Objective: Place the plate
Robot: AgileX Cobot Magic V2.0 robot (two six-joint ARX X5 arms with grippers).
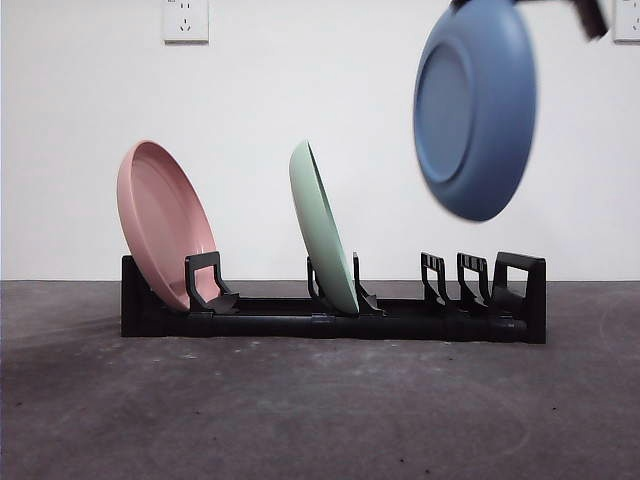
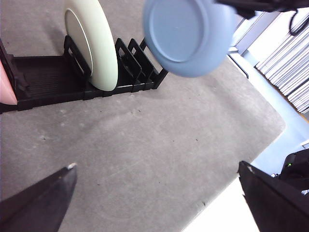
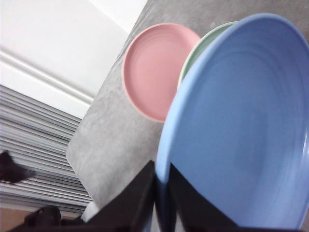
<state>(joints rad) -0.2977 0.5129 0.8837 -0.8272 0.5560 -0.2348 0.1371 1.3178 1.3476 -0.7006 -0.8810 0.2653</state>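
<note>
The blue plate point(image 1: 474, 105) hangs in the air on edge, nearly upright, above the right end of the black rack point(image 1: 330, 322), clear of the slots below it. In the right wrist view it fills most of the picture, and the right gripper point(image 3: 161, 191) is clamped on its rim: one black jaw lies against the inner face and the other against the back, with the rim pinched between them. In the front view only a dark tip of that arm shows at the top edge, just above the plate.

The left gripper point(image 2: 157, 193) waits high over the bare grey table point(image 1: 300, 420), well apart from the rack, its two jaws spread wide with nothing between them.

On the table the rack stands lengthwise across the front view. The upright dividers at its right end, under the blue plate, hold nothing. Near the middle a green plate point(image 1: 322, 228) stands on edge in a slot, leaning a little to the left. At the left end a pink plate point(image 1: 163, 222) also stands in the rack, tilted further back. The two plates are well apart from each other.

Behind the table is a plain white wall with a socket point(image 1: 186, 19) high on the left.
</note>
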